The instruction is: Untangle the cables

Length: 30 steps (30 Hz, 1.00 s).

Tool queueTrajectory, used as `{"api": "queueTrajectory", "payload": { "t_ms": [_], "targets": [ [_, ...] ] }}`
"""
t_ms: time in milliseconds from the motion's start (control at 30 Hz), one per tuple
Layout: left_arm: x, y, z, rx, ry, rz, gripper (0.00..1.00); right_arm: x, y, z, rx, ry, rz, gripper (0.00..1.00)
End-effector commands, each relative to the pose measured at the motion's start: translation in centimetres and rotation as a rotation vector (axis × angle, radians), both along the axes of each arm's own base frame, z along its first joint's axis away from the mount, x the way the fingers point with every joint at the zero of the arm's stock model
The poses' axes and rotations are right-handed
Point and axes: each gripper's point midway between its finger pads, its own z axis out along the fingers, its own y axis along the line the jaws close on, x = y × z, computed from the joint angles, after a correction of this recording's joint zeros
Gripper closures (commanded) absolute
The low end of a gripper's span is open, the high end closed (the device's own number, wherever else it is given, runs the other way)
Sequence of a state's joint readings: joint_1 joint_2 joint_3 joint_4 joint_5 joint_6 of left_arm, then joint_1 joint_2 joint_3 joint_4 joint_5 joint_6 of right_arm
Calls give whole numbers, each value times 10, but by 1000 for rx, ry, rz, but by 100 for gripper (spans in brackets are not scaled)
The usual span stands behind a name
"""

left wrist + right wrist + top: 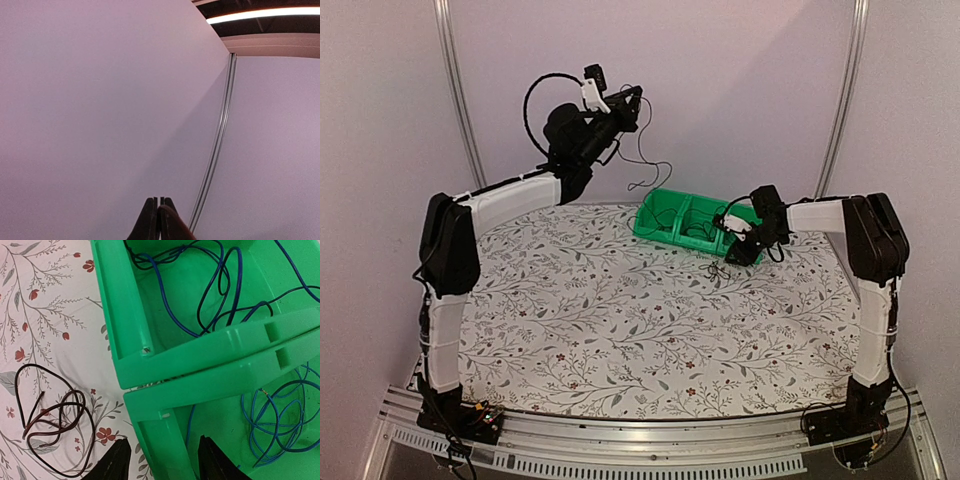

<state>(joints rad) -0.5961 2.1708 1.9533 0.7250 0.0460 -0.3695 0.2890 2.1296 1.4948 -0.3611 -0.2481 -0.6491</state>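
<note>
The left pincer (636,97) is hanging high above the table (620,340), its fingers (150,222) pressing flat together. A thin black cable (655,165) is dangling from its tip and trailing down toward the bin (665,218), so it appears to be pinching that cable. Its own camera is showing only wall ahead of the tip.

The right pincer (162,462) is standing open, low at the bin's (200,365) edge and gripping nothing. It is straddling a green wall, with one finger over the cloth (50,295) and the other over a compartment. Just ahead of the cloth-side finger and slightly outward, a brown cable (55,425) is lying in loose loops on the cloth, apart from the bin. Ahead of the other finger, a light blue cable (280,425) is coiling inside the nearest compartment. Farther ahead, past the divider, a dark blue cable (220,290) is crossing a darker strand in the next compartment.
</note>
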Motion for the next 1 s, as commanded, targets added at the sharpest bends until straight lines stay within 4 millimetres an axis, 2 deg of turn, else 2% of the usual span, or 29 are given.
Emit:
{"api": "queueTrajectory", "payload": {
  "t_ms": [0, 67, 167, 567, 767, 967],
  "targets": [
    [-7, -21, -2, 38, 17, -44, 100, -17, 3, -21, -32, 39, 85, 54],
    [-6, -23, 1, 42, 7, -36, 100, -27, 6, -24, -41, 44, 118, 60],
    [-3, -27, -1, 41, 5, -34, 100, -40, 9, -25, -41, 54, 145, 64],
    [12, -39, -22, 66, -11, -10, 100, -90, 28, -20, -64, 34, 245, 66],
    [21, -47, -36, 76, -5, -10, 100, -104, 37, -15, -63, 25, 274, 66],
    [28, -52, -49, 84, -7, -6, 100, -109, 38, -16, -72, 26, 280, 66]
  ]
}}
